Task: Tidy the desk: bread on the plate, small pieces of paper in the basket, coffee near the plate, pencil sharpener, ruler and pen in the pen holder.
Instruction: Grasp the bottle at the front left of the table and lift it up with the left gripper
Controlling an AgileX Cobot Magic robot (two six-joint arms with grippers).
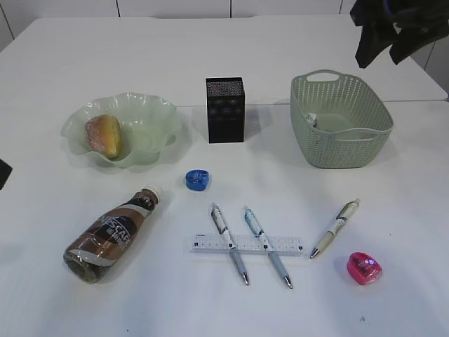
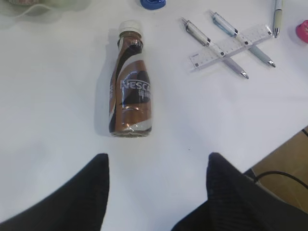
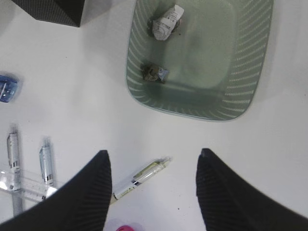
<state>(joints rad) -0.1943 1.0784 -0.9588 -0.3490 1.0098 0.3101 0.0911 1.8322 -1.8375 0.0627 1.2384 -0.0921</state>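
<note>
Exterior view shows the bread (image 1: 104,135) already in the green plate (image 1: 158,112) and paper scraps (image 3: 166,21) lying in the basket (image 1: 342,133). The coffee (image 1: 111,236) lies on its side on the surface, near the plate but below it. A blue sharpener (image 1: 197,180) sits between the holder (image 1: 224,110) and the pens. Two pens (image 1: 229,243) cross the ruler (image 1: 245,244), a third pen (image 1: 335,228) lies to their right, and a pink sharpener (image 1: 364,267) is just beside that one.

Left jaws (image 2: 156,192) stand fairly wide and hold nothing — they hang just short of the bottle's base. Right jaws (image 3: 153,192) are likewise apart and empty, above the third pen; the basket lies beyond.

The bottle looks full, so probably heavy for its size, stiff, with a slick label; it may roll. Best taken across the body, near the middle. The pens are light and thin — pinch across the barrel. The ruler is flat and pinned under two pens, so it should wait. The sharpeners look small and hard, though their exact shape is unclear from here.
</note>
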